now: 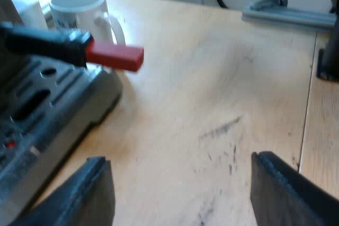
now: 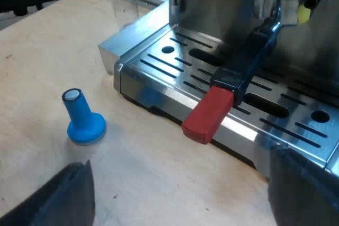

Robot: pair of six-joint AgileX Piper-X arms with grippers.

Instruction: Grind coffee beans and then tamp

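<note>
Two grippers, both released, and one holder sitting in the machine.
Left gripper (image 1: 180,160) hangs over the bare wooden table (image 1: 222,78), its two black fingers spread wide, grasping nothing. Right gripper (image 2: 180,162), same story: two fingers well apart, nothing between them, low at the front of the espresso machine (image 2: 206,3). One holder (image 2: 249,62) is locked into the machine's front, its dark handle reaching out over the slotted drip tray (image 2: 153,86), the single red end (image 2: 208,116) poking past the tray's edge. One blue tamper (image 2: 82,123) stands upright on the table, near the tray but apart from it. One white mug (image 1: 79,3) just beside the machine, one measuring glass (image 2: 123,1) at its side.
</note>
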